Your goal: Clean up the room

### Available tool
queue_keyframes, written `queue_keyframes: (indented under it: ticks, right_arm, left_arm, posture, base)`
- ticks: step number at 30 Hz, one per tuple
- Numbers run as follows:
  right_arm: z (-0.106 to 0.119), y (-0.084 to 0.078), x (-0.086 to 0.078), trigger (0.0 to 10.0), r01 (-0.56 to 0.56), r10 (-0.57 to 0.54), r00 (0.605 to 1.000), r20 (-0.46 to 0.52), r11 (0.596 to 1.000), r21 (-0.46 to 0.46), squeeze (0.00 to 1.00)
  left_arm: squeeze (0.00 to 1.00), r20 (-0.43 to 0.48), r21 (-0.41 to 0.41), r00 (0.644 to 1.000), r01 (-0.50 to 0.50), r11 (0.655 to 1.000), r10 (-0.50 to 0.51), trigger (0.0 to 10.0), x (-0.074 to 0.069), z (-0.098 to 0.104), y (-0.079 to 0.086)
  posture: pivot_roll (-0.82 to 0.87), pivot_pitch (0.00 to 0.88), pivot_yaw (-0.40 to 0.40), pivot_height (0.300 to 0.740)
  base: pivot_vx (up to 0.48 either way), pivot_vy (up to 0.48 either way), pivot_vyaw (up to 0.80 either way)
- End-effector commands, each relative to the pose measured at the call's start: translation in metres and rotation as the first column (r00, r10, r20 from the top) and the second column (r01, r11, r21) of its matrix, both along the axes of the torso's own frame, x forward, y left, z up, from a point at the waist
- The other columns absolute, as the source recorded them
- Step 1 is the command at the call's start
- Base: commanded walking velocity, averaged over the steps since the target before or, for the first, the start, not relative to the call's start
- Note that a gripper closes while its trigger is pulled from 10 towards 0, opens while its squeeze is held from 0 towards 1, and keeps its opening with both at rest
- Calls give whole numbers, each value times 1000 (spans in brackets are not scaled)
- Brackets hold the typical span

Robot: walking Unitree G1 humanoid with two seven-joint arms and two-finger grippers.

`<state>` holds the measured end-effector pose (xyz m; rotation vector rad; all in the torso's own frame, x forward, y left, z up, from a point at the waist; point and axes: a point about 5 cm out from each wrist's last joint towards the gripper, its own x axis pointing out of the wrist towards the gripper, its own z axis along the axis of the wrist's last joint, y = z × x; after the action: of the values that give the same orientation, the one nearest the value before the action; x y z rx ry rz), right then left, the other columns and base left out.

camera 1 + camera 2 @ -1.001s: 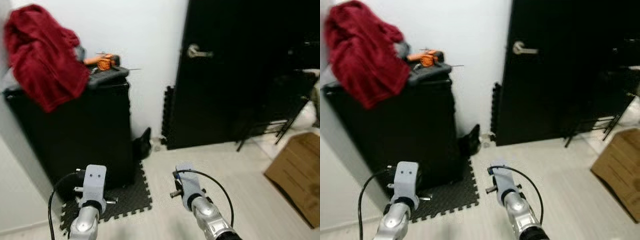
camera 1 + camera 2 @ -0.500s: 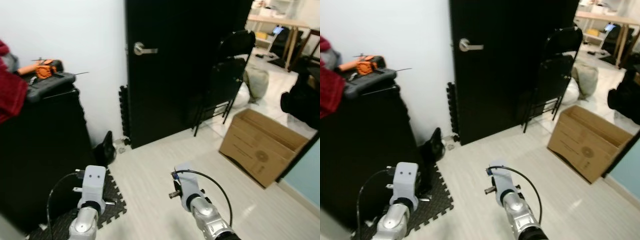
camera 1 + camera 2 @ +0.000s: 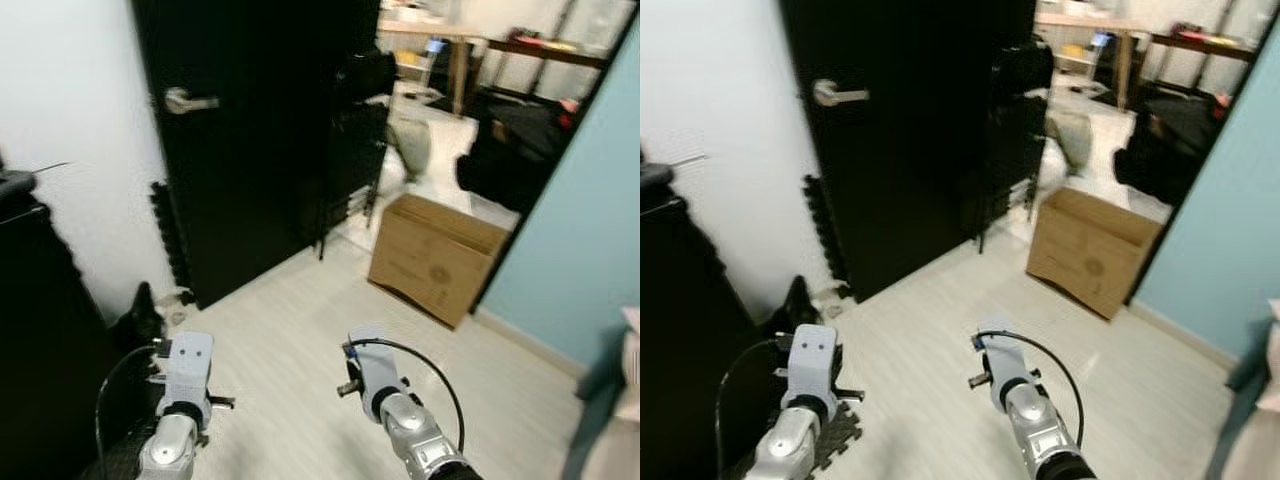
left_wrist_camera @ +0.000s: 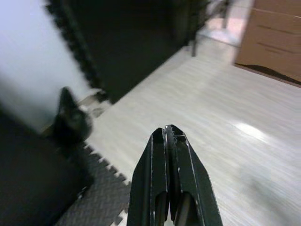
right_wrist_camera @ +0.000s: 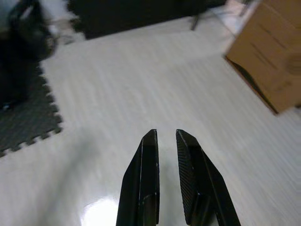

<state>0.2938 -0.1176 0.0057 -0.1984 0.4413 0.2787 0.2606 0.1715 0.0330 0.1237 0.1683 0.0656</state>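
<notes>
Pale plank floor (image 3: 300, 340); open cardboard box (image 3: 435, 258), contents unseen; left tool (image 4: 168, 136) clenched empty, right tool (image 5: 163, 139) slightly parted.

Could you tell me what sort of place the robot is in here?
Probably a lived-in home, in a bedroom: a black door with a lever handle, pale plank flooring, and an open cardboard box standing at the way into a further room with a desk.
</notes>
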Motion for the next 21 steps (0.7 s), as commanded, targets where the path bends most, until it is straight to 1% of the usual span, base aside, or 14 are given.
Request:
queue_keyframes:
  ticks: [1, 21]
  right_arm:
    - [-3, 0, -2, 10000, 0, 0, 1000, -16, 1000, -6, 0]
    - [-2, 0, -1, 10000, -4, 3, 1000, -19, 1000, -6, 0]
  left_arm:
    - [0, -15, 7, 1000, 7, 1000, -7, 10000, -2, -2, 0]
    - [0, -16, 10, 1000, 6, 1000, -6, 10000, -2, -3, 1]
  posture:
    - [57, 0, -33, 740]
    - [57, 1, -38, 740]
  base:
    - [0, 0, -800]
    - [0, 0, -800]
